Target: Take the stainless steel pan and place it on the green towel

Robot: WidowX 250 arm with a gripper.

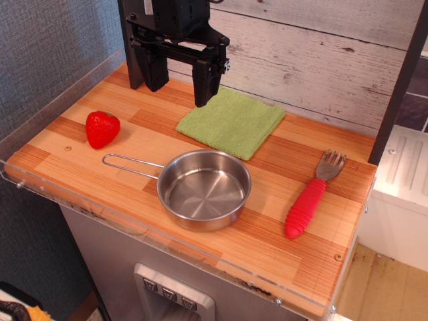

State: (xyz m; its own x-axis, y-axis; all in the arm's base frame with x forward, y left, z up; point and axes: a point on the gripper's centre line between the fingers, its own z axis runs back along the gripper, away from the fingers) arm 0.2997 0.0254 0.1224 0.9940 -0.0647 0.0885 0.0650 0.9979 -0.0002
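The stainless steel pan [204, 189] sits upright and empty near the front middle of the wooden table, its wire-loop handle [130, 164] pointing left. The green towel [231, 122] lies flat behind it, towards the back wall, with nothing on it. My gripper [180, 85] hangs at the back left, above the table beside the towel's left corner. Its two black fingers [206, 81] stand apart, open and empty, well away from the pan.
A red strawberry [102, 128] lies at the left. A fork with a red ribbed handle [311, 199] lies at the right. A clear plastic rim [167, 241] runs along the table's front and left edges. A plank wall stands behind.
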